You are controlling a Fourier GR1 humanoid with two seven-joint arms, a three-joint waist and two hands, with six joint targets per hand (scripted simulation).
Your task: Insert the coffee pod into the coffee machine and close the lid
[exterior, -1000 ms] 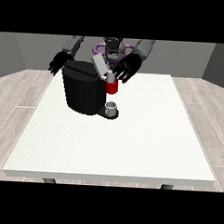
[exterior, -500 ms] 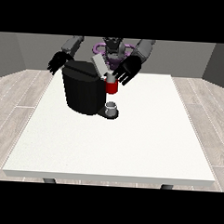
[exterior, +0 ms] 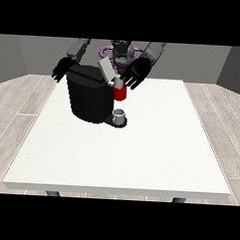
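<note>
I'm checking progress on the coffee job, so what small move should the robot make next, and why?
Probably bring the hand at the view's right down onto the raised lid to press it shut. The lid is tilted up above the red part of the coffee machine, and that hand is right beside it. Whether the pod is already in cannot be seen.

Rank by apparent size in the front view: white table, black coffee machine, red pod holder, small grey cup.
1. White table, largest by far.
2. Black coffee machine.
3 and 4. Red pod holder and small grey cup under it look about alike, so I won't rank them.
</note>
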